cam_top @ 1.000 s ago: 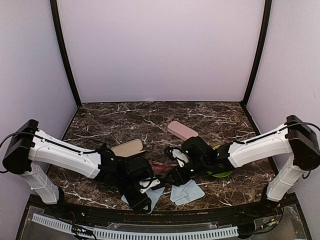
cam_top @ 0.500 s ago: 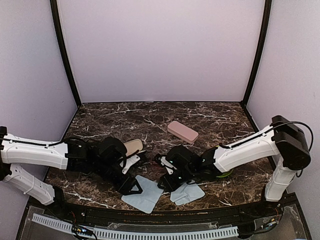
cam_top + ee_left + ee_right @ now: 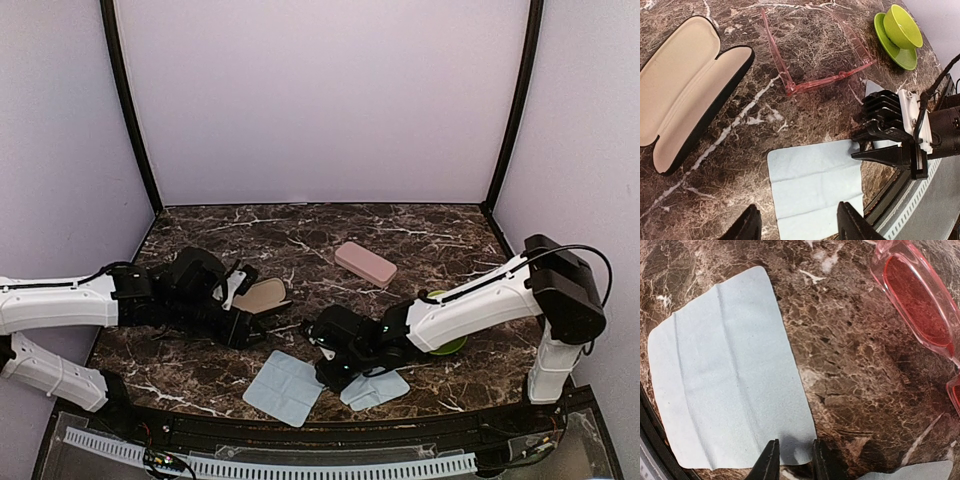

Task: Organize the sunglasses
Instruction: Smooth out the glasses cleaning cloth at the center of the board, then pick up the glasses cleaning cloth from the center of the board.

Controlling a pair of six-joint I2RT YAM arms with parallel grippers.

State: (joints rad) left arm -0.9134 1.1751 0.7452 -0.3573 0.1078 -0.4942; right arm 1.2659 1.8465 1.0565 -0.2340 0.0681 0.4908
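Judging progress as early: pink sunglasses (image 3: 815, 55) lie unfolded on the marble (image 3: 740, 145) near the open, empty black case (image 3: 685, 90), left gripper (image 3: 799, 222) spread and empty, right gripper (image 3: 792, 460) jaws narrow astride a blue cloth (image 3: 725, 375) edge, pinch not determinable; black pair not in view.

Robot-lab booth: lavender panels (image 3: 320, 100) and black corner posts (image 3: 128, 110) are enclosing a marble-patterned tabletop (image 3: 300, 232); a slotted cable duct (image 3: 300, 466) is running along the front.

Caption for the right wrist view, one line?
Right gripper over the edge of a light blue cloth, translucent pink sunglasses nearby on dark marble.
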